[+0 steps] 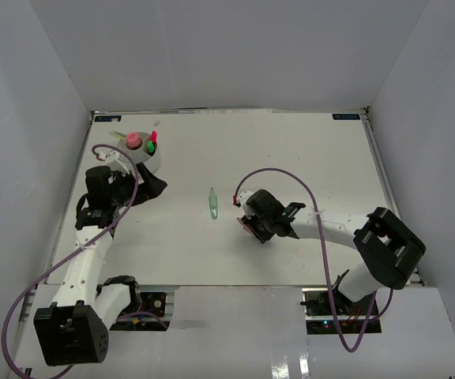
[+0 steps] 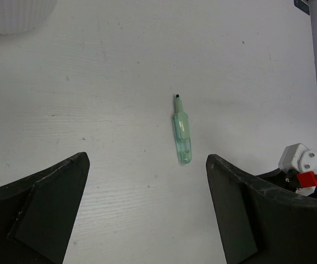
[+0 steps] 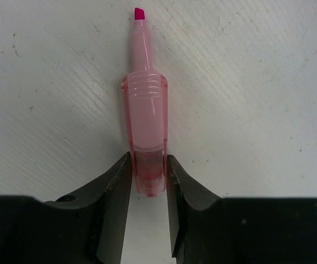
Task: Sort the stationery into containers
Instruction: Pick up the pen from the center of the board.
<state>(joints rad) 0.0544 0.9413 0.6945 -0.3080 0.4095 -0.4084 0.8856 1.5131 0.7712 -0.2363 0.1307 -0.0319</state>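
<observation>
My right gripper [image 3: 148, 165] is shut on the rear end of an uncapped pink marker [image 3: 146, 118], which lies low against the white table with its tip pointing away. In the top view this gripper [image 1: 250, 220] is at table centre. A pale green marker [image 1: 212, 204] lies just left of it; it also shows in the left wrist view [image 2: 182, 137]. My left gripper [image 1: 153, 188] is open and empty [image 2: 147, 159], just in front of the round white organiser cup [image 1: 158, 162]. The cup holds a pink tube [image 1: 133, 140], a green-capped marker [image 1: 150, 147] and a red-capped marker [image 1: 154, 136].
White walls enclose the table on three sides. The cup's ribbed wall [image 2: 15, 16] shows at the top left of the left wrist view. The right arm's white plug with a red tab [image 2: 301, 165] and purple cable [image 1: 279, 172] lie near the green marker.
</observation>
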